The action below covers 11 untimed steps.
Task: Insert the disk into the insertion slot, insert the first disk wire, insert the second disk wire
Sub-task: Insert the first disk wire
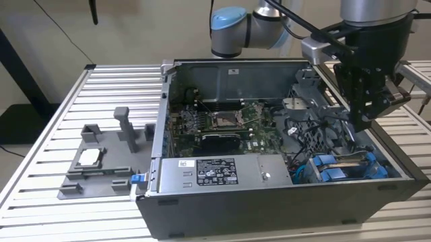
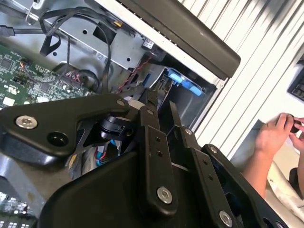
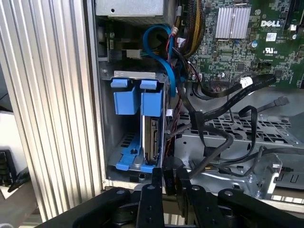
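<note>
The disk [image 3: 153, 137] stands on edge in its blue carrier [image 3: 152, 102], inside the insertion slot [image 3: 142, 74] of the drive cage [image 3: 107, 123], with its long side running along the cage wall. The gripper [image 3: 169, 172] hangs just outside the cage's open end, in line with the disk's bare edge. Its jaws are drawn narrow but pinch nothing yet.

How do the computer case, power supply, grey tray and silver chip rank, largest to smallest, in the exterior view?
1. Computer case
2. Power supply and grey tray: too alike to rank
3. Silver chip
</note>
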Tool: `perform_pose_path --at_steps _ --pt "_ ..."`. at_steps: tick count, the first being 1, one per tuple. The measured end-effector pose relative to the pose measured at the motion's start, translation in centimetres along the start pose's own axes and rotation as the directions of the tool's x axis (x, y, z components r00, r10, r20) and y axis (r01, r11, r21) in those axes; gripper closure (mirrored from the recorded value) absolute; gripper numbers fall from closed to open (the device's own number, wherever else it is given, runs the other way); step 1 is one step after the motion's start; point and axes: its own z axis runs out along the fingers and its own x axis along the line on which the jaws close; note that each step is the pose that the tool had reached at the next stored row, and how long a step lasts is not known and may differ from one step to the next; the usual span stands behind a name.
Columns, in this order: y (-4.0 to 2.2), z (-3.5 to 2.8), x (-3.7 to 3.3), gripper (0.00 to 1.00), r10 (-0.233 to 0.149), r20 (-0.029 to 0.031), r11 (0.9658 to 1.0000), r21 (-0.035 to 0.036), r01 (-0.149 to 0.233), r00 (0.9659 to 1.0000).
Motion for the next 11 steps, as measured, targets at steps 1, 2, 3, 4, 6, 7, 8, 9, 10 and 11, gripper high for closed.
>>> perform_pose_path --at_steps 1,2,3,4,6,7,8,9,10,11 --pt "0.0 0.02 -0.01 0.73 0.0 -0.0002 1.0 0.0015 0.0 1.0" --pt "0.02 0.03 -0.01 0.73 0.0 -0.0004 1.0 0.0034 0.0 1.0" --pt "0.03 0.06 -0.01 0.73 0.001 -0.0006 1.0 0.0054 -0.001 1.0" --pt "0.04 0.1 -0.02 0.73 0.001 -0.0006 1.0 0.0072 -0.001 1.0" --pt "0.07 0.2 -0.03 0.81 0.001 -0.0007 1.0 0.0093 -0.001 1.0" --pt "0.09 0.23 -0.03 0.81 0.001 -0.0008 1.0 0.0095 -0.001 1.0" --pt "0.09 0.24 0.0 0.81 0.001 -0.0009 1.0 0.0095 -0.001 1.0" --pt "0.09 0.24 0.0 0.81 0.001 -0.0009 1.0 0.0095 -0.001 1.0" --pt "0.09 0.24 0.0 0.81 0.001 -0.001 1.0 0.0095 -0.001 1.0" --pt "0.09 0.24 0.0 0.81 0.001 -0.001 1.0 0.0096 -0.001 1.0"
